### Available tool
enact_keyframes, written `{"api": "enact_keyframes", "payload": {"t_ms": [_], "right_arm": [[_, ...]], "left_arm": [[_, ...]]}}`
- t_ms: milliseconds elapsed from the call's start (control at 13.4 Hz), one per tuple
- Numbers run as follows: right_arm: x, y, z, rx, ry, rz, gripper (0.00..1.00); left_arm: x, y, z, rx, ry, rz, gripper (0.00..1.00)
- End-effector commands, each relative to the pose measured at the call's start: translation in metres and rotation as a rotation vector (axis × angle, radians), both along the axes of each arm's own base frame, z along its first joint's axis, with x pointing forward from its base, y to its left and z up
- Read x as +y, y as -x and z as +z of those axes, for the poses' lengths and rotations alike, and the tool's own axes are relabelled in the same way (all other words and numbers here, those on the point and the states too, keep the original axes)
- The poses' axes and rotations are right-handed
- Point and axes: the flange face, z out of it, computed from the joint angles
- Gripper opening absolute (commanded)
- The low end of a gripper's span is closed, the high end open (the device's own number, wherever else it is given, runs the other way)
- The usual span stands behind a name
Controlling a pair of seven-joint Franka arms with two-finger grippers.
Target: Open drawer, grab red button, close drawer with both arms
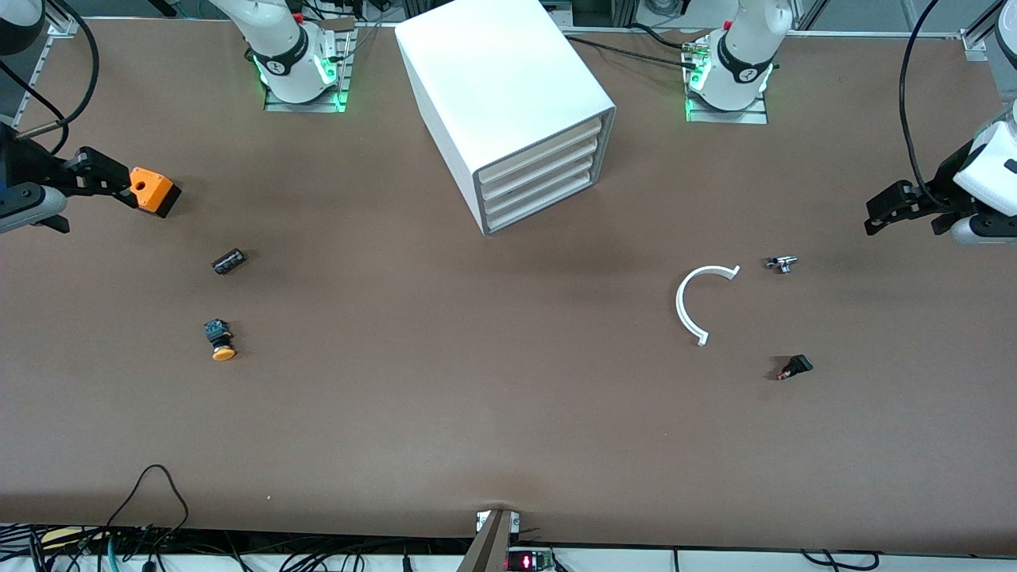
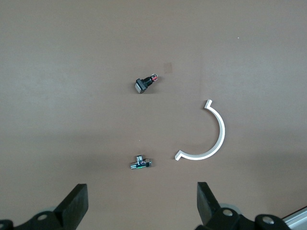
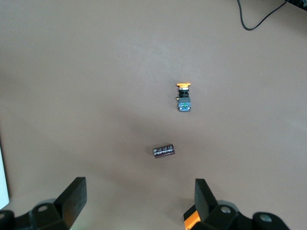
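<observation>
The white cabinet (image 1: 500, 79) stands mid-table between the two arm bases. Its grey-framed front holds the drawer (image 1: 540, 179), one of several alike in a stack, all pushed in. The button is in view. My left gripper (image 1: 906, 213) hangs open over the left arm's end of the table; in the left wrist view (image 2: 141, 201) nothing lies between its fingers. My right gripper (image 1: 83, 199) is open over the right arm's end, and in the right wrist view (image 3: 139, 196) it is empty. An orange cube (image 1: 152, 191) sits on the table below one of its fingers (image 1: 103, 171).
Toward the right arm's end lie a black cylinder (image 1: 229, 260) and an orange-capped button (image 1: 220, 340). Toward the left arm's end lie a white curved strip (image 1: 690, 306), a small metal fitting (image 1: 782, 263) and a small black part with a reddish end (image 1: 794, 367).
</observation>
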Motion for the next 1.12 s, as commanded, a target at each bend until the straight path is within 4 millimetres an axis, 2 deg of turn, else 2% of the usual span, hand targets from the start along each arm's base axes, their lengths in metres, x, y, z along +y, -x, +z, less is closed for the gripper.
{"api": "enact_keyframes", "payload": {"t_ms": [0, 298, 521, 745, 894, 1043], "right_arm": [[-0.002, 0.000, 0.004, -0.006, 0.012, 0.001, 1.00], [-0.003, -0.001, 0.003, -0.005, 0.012, 0.001, 1.00], [-0.002, -0.002, 0.005, -0.012, 0.017, 0.003, 1.00], [0.002, -0.002, 0.007, -0.018, 0.043, 0.018, 1.00], [0.004, -0.002, 0.008, -0.019, 0.043, 0.021, 1.00], [0.004, -0.002, 0.007, -0.018, 0.043, 0.021, 1.00]], "left_arm": [[0.002, 0.002, 0.001, -0.007, -0.025, -0.034, 1.00], [0.001, -0.002, -0.007, 0.015, -0.026, -0.072, 1.00], [-0.012, 0.004, -0.017, 0.082, 0.019, -0.104, 1.00], [-0.054, 0.008, -0.033, 0.162, 0.125, -0.145, 1.00], [-0.090, 0.010, -0.049, 0.215, 0.179, -0.193, 1.00], [-0.107, 0.009, -0.067, 0.259, 0.271, -0.193, 1.00]]}}
